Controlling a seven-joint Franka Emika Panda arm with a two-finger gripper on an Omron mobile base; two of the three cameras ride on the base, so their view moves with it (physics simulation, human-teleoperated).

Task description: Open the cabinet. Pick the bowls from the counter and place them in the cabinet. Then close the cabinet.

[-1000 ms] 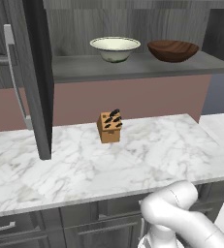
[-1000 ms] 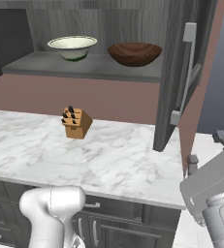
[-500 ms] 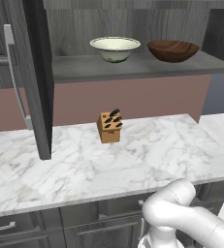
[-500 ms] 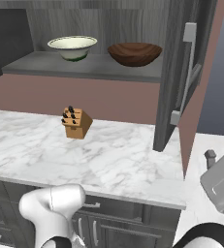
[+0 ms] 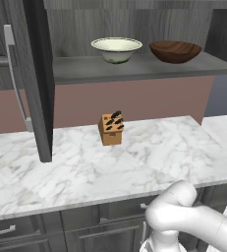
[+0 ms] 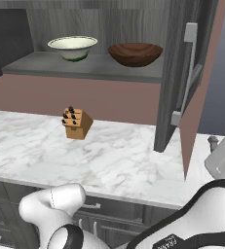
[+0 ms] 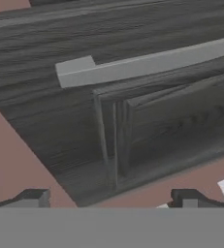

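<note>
On the open shelf of the cabinet point(image 5: 134, 69), in the left base view, the cream bowl point(image 5: 116, 49) and the wooden bowl point(image 5: 175, 50) sit side by side, apart from each other. The left door point(image 5: 39, 78) stands swung out over the counter point(image 5: 134, 162), its bar handle point(image 5: 16, 81) facing left. A knife block point(image 5: 110, 129) stands on the marble, below and left of the cream bowl.

In the right base view, both bowls again rest on the shelf. The right door point(image 6: 182, 82) hangs open toward the near side, its handle point(image 6: 189, 73) on the outer face. Part of the arm point(image 6: 221, 155) rises at the far right edge, beside that door.

In the hand view, the gripper point(image 7: 111, 198) faces the door's panelled front at close range, the handle bar crossing the upper frame. The jaws stand wide apart, holding nothing.

Judgement: placing appears complete; closing the cabinet remains. The sound approach is to set a finger flat against the outer panel near the free edge, away from the hinge, and push along the door's arc, avoiding a snag on the handle. The left door requires the same afterwards.
</note>
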